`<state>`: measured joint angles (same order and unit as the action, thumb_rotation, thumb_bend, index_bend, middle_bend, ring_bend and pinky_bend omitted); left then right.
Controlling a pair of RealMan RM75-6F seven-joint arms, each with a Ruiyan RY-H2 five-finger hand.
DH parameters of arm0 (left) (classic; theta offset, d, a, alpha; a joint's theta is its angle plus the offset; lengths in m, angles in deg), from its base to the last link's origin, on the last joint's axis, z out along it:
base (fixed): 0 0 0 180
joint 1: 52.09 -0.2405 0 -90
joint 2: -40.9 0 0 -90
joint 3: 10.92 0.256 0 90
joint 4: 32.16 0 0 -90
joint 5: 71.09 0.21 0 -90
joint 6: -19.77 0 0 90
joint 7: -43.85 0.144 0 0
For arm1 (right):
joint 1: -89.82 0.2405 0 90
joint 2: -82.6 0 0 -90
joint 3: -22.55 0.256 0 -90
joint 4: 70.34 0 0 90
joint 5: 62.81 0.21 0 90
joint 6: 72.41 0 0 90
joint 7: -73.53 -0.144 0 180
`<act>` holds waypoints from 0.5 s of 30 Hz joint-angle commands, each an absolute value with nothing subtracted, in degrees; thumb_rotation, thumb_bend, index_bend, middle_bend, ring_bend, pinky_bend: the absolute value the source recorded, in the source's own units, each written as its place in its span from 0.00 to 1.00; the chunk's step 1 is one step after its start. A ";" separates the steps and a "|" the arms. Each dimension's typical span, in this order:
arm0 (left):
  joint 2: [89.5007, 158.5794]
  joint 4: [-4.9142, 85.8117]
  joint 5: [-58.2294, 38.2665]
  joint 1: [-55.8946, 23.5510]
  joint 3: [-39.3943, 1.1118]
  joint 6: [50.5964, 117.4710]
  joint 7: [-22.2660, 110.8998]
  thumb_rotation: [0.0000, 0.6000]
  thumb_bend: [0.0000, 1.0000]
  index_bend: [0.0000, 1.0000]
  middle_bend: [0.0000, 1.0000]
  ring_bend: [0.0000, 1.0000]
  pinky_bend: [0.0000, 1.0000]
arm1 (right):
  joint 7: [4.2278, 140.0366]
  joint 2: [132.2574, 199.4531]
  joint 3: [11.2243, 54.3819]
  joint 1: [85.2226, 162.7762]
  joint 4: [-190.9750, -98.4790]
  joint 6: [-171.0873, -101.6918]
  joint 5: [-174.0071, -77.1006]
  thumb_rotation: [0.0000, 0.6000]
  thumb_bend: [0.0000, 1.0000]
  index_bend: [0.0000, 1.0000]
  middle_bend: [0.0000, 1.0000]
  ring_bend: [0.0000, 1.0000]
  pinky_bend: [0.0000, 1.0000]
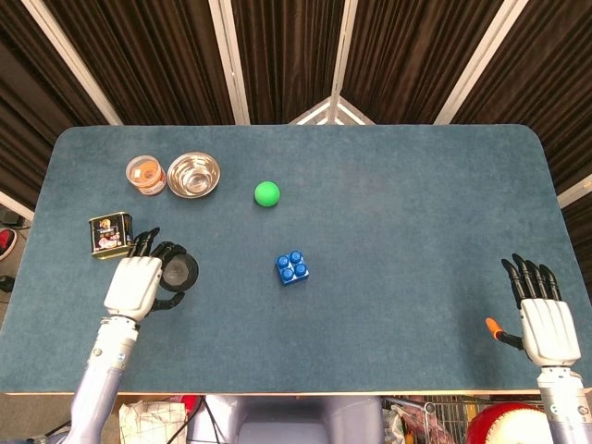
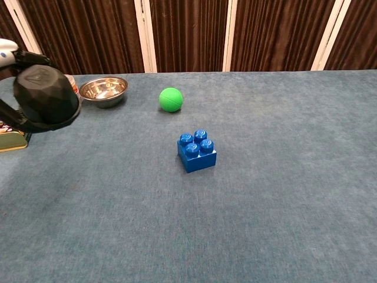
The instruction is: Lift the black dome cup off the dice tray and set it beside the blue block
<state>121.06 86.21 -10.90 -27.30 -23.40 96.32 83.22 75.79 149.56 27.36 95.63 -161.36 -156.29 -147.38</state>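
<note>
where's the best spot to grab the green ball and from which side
Take the green ball from straight above, fingers wrapping its widest middle. It is round and smooth with no handle, and sits alone on the table, apart from the steel bowl and blue block, so probably nothing blocks a top approach.

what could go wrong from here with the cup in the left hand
1. The left hand holds the black dome cup with fingers curled round its rim; the faceted surface might slip before it reaches the blue block.
2. Setting it down too close could nudge the block.
3. A path swung too far back might knock the green ball rolling.
</note>
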 commanded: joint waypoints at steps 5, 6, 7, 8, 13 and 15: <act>124.81 78.04 -13.13 -25.71 -23.61 93.09 74.98 1.00 0.43 0.42 0.38 0.00 0.00 | 75.44 149.52 27.49 95.63 -161.18 -156.25 -147.11 1.00 0.24 0.00 0.00 0.01 0.00; 125.17 77.06 -13.45 -25.65 -23.66 92.51 73.68 1.00 0.43 0.42 0.38 0.00 0.00 | 75.45 149.53 27.48 95.63 -161.17 -156.24 -147.11 1.00 0.23 0.00 0.00 0.01 0.00; 125.53 76.09 -13.79 -25.56 -23.76 91.95 72.48 1.00 0.43 0.42 0.37 0.00 0.00 | 75.46 149.55 27.47 95.63 -161.13 -156.20 -147.07 1.00 0.23 0.00 0.00 0.01 0.00; 125.83 75.15 -13.84 -25.42 -23.80 91.48 71.53 1.00 0.43 0.42 0.37 0.00 0.00 | 75.43 149.57 27.46 95.64 -161.04 -156.16 -147.06 1.00 0.23 0.00 0.00 0.01 0.00; 127.25 71.77 -13.71 -24.66 -23.52 89.71 68.77 1.00 0.43 0.42 0.36 0.00 0.00 | 75.71 149.72 27.39 95.77 -161.03 -155.90 -147.05 1.00 0.23 0.00 0.00 0.01 0.00; 127.85 70.89 -13.83 -24.24 -23.41 89.07 68.26 1.00 0.43 0.42 0.34 0.00 0.00 | 75.86 149.74 27.37 95.82 -161.04 -155.75 -146.99 1.00 0.23 0.00 0.00 0.01 0.00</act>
<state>127.52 71.24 -13.74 -24.52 -23.51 89.40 68.57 75.86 149.74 27.37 95.81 -161.04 -155.75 -146.99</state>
